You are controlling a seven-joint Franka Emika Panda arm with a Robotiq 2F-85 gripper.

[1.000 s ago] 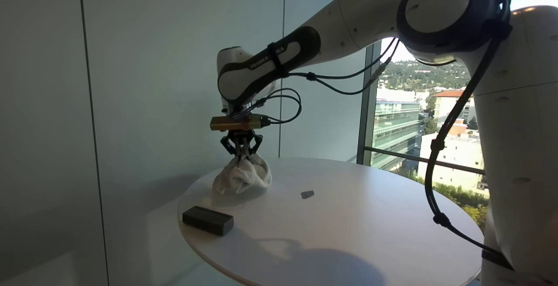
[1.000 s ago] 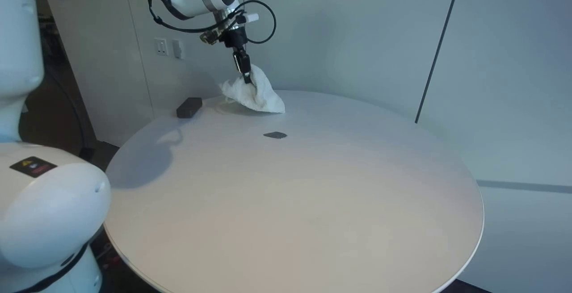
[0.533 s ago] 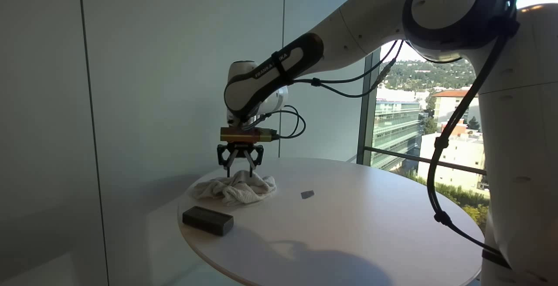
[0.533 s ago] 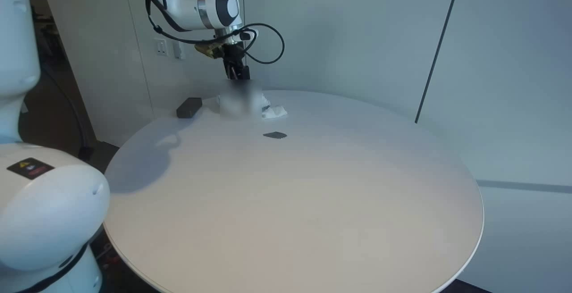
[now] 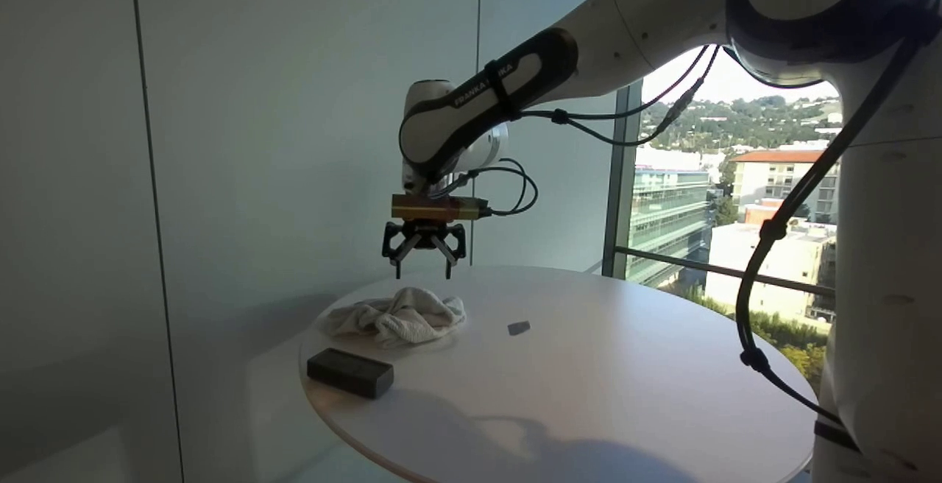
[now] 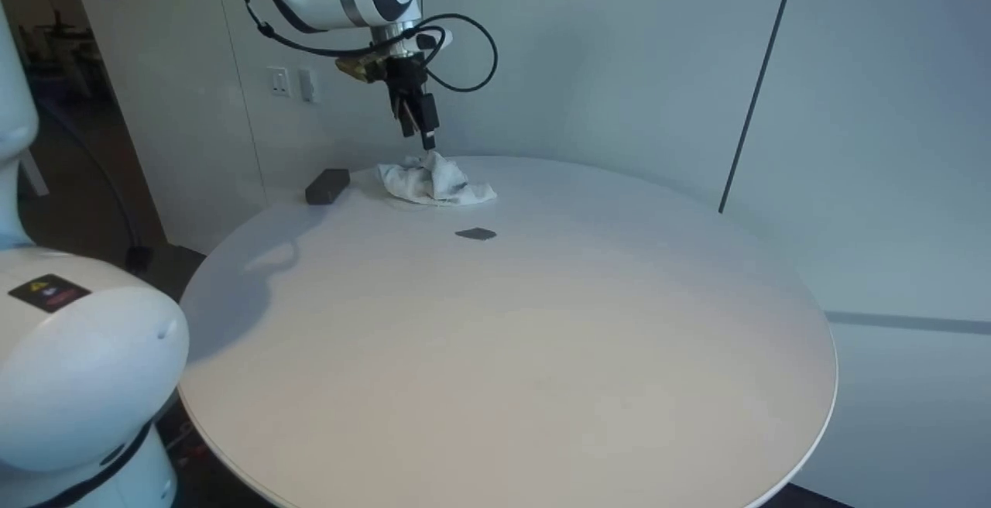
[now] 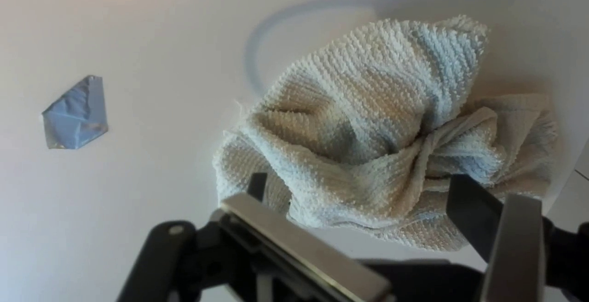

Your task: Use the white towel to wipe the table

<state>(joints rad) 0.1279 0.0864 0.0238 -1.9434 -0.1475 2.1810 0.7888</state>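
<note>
The white towel [image 5: 405, 321] lies crumpled on the round white table [image 5: 625, 372], near its edge by the wall; it also shows in an exterior view [image 6: 433, 184]. Spread wide, my gripper [image 5: 423, 275] hangs a little above the towel with a visible gap beneath its tips. In the wrist view the towel's folds [image 7: 349, 145] fill the middle, and the two dark fingertips [image 7: 471, 210] stand far apart over its lower part with nothing gripped.
A dark rectangular block [image 5: 350, 372] sits near the table edge beside the towel, seen in both exterior views. A small grey patch [image 7: 76, 113] lies flat on the table on the towel's other side. A wall panel [image 6: 604, 66] rises behind the table.
A second ago the gripper was shut on the gathered towel. It went down and opened, leaving the towel slumped on the table, then rose clear of it.
</note>
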